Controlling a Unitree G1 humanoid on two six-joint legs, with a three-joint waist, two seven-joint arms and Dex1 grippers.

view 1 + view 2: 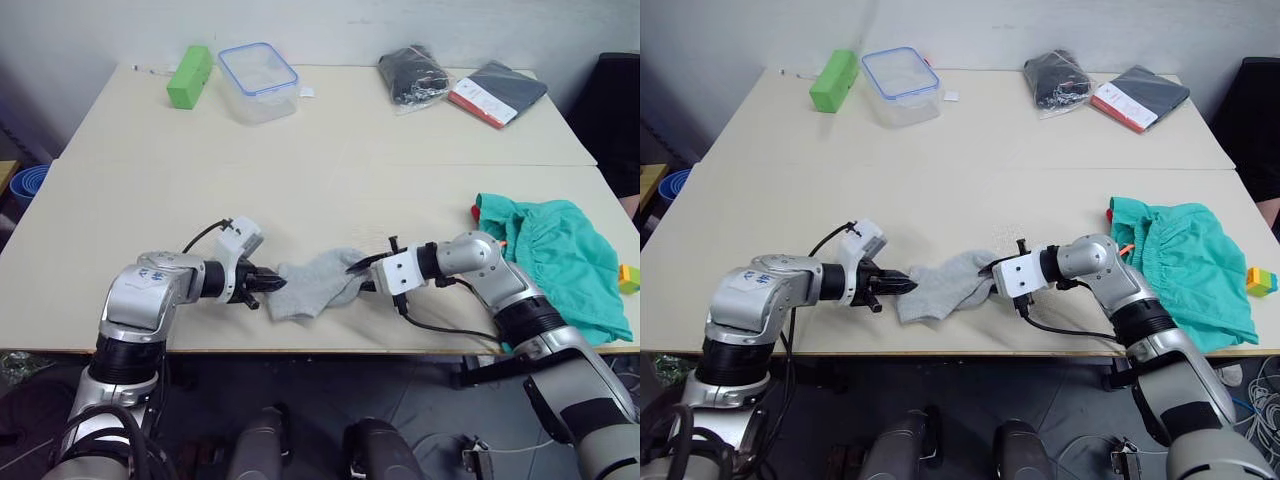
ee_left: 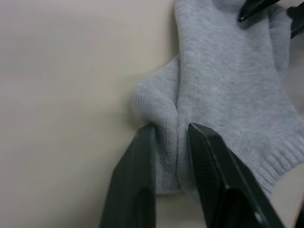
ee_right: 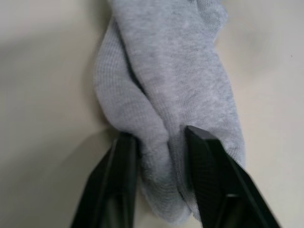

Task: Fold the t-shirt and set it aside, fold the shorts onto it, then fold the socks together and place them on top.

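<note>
The grey socks (image 1: 315, 285) lie bunched together near the table's front edge, stretched between both grippers. My left gripper (image 1: 272, 283) is shut on their left end, pinching a fold of sock (image 2: 209, 90) between its fingers. My right gripper (image 1: 358, 268) is shut on their right end, its fingers clamped around the bundle (image 3: 166, 71). The teal shorts (image 1: 555, 260) lie folded at the table's right side, an orange drawstring at their near left. A sliver of red cloth (image 1: 474, 212) peeks from under their far left corner, apparently the t-shirt, otherwise hidden.
At the table's (image 1: 300, 180) far side stand a green block (image 1: 190, 75), a clear blue-rimmed container (image 1: 258, 80), a bagged black cloth (image 1: 413, 75) and a dark booklet (image 1: 498, 92). A small coloured block (image 1: 628, 275) sits by the shorts' right edge.
</note>
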